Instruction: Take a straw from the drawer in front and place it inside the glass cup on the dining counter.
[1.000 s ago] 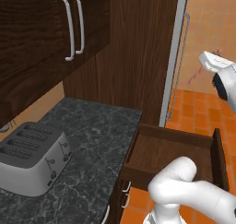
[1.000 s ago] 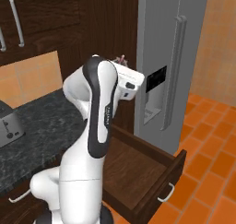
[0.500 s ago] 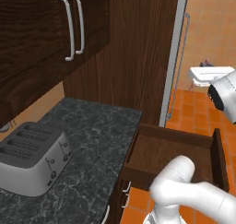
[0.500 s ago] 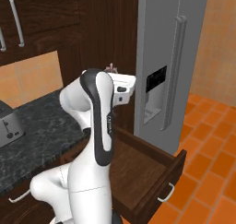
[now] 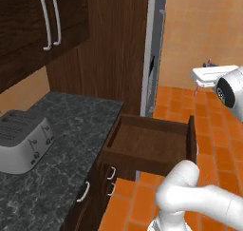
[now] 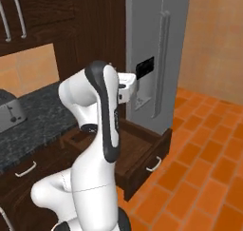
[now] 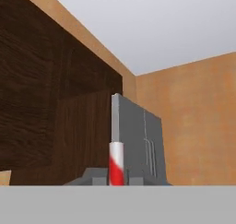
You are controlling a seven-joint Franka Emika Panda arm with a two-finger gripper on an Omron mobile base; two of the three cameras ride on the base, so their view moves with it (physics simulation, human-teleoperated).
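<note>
My end effector [image 7: 116,179] is closed tight on the straw [image 7: 116,165]. In the hand view the straw stands up between the two dark finger tips. It is thin and straight, with red and white stripes low down and a pale part higher up. Behind it I see a grey fridge [image 7: 138,144] and dark wood cabinets [image 7: 50,108].

In the left base view the white hand is up high at the right edge, over the orange floor [image 5: 175,106]. I can see a tiny bit of red on top of it there, but it is too small to tell more.

The drawer [image 5: 149,147] is pulled open at the right end of the dark speckled desk [image 5: 71,144]. Its brown box looks bare inside. A grey toaster [image 5: 21,139] sits near the left edge of the desk.

Since half a second ago, the hand has stayed in about the same spot in the left base view. The drawer and the toaster have not moved.
</note>
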